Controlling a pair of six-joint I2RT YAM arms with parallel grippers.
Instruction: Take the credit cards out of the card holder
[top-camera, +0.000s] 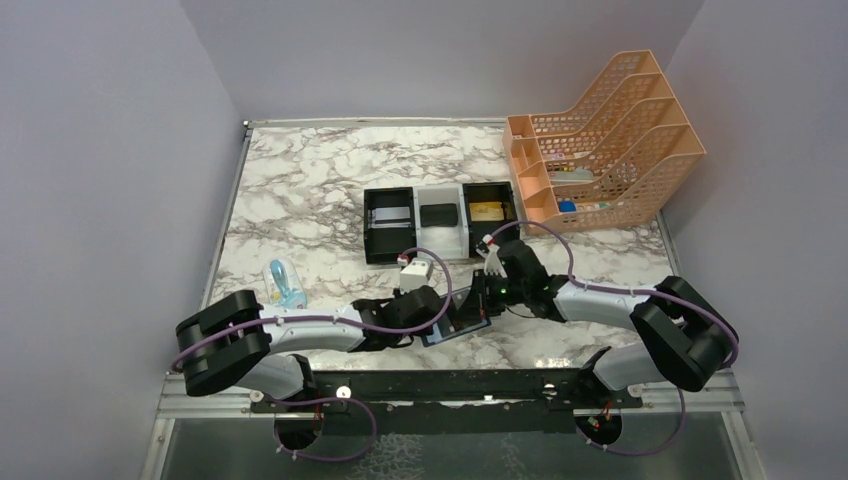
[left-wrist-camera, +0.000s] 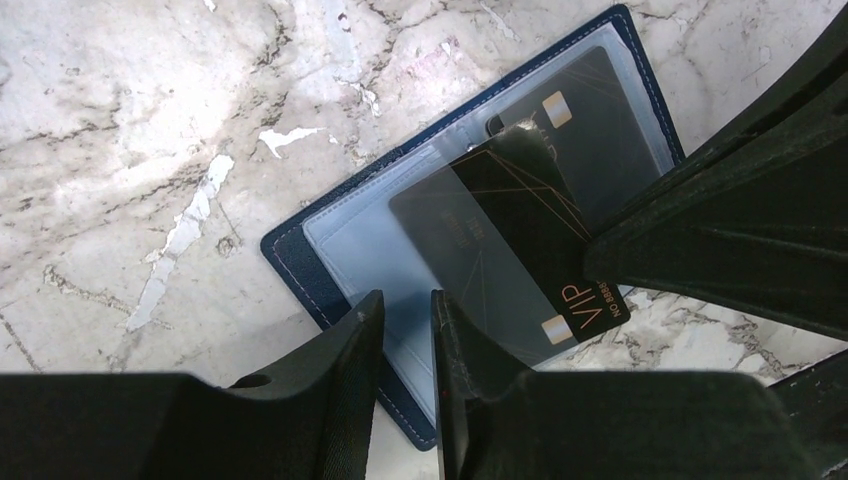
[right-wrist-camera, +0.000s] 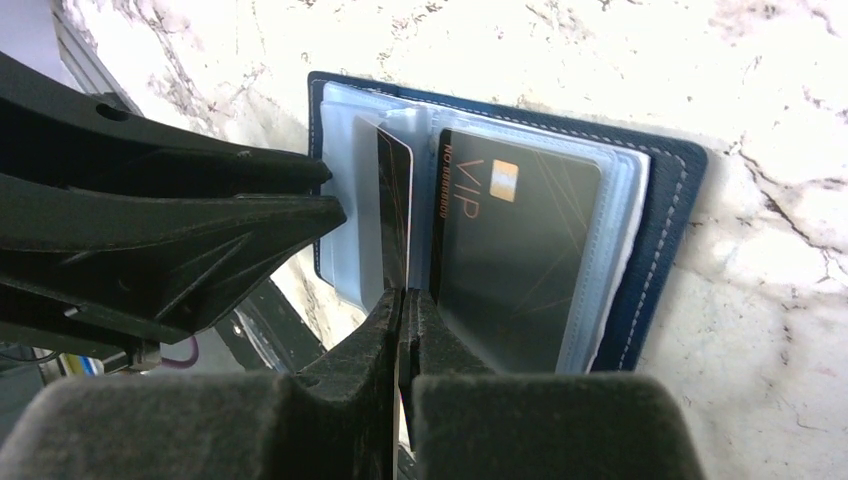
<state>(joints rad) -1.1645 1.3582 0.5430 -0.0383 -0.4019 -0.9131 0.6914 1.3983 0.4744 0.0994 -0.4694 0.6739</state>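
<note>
The navy card holder (left-wrist-camera: 300, 262) lies open on the marble between both arms, its pale clear pockets facing up (right-wrist-camera: 660, 250) (top-camera: 442, 338). A black VIP credit card (left-wrist-camera: 500, 230) sticks halfway out of a pocket, seen edge-on in the right wrist view (right-wrist-camera: 396, 200). My right gripper (right-wrist-camera: 408, 297) is shut on its outer end (top-camera: 487, 290). Another black VIP card (right-wrist-camera: 520, 250) sits inside the neighbouring pocket. My left gripper (left-wrist-camera: 408, 305) has its fingers a little apart, tips down on the holder's near edge with nothing clamped between them (top-camera: 450, 315).
Behind the arms stand a black box tray (top-camera: 388, 240), a white one (top-camera: 440, 238) with a dark card in it, and another black one (top-camera: 508, 200) with a gold card (top-camera: 487, 210). A peach mesh file rack (top-camera: 600, 140) fills the back right. A small blue-and-clear object (top-camera: 283, 283) lies left.
</note>
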